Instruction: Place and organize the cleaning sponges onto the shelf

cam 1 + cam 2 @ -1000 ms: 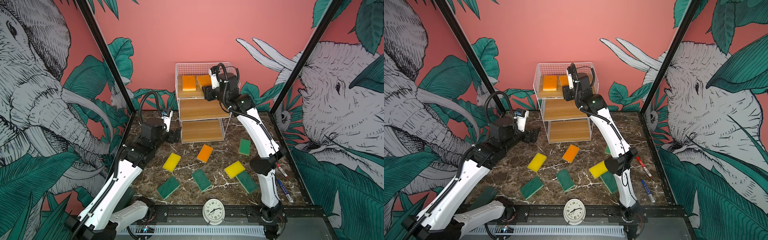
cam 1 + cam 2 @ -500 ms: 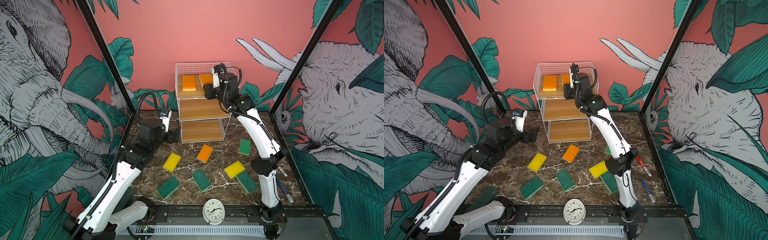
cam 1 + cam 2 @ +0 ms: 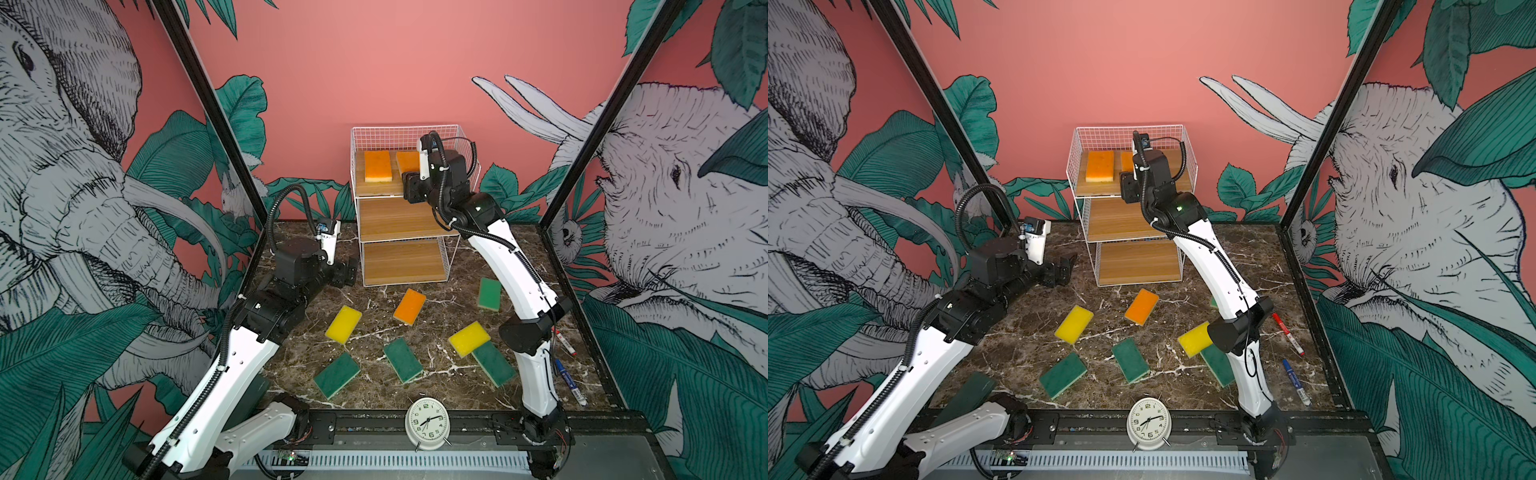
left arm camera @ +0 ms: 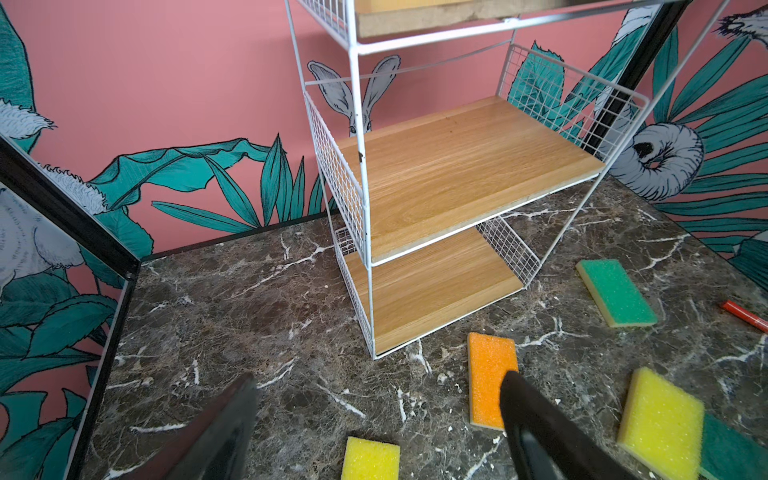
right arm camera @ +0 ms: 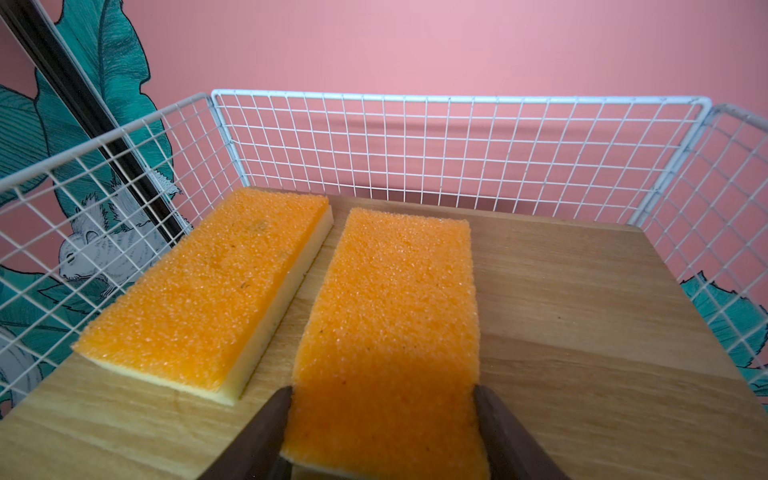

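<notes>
The shelf (image 3: 399,220) stands at the back, its two lower boards bare. One orange sponge (image 3: 378,166) lies flat on the top tier. Beside it is a second orange sponge (image 5: 395,299); my right gripper (image 5: 380,390) is shut on its near end, with a finger against each long side. My left gripper (image 4: 379,376) hovers open and empty over the marble left of the shelf's foot. On the table lie a third orange sponge (image 3: 410,306), two yellow sponges (image 3: 343,324) (image 3: 469,338) and several green sponges (image 3: 402,365).
A white alarm clock (image 3: 427,423) stands at the front edge. A red marker (image 3: 565,343) and a blue marker (image 3: 569,380) lie by the right arm's base. Black frame posts and printed walls close in both sides.
The right gripper has stayed at the top tier with the second orange sponge, shifting only slightly. The left arm has edged back a little to the left.
</notes>
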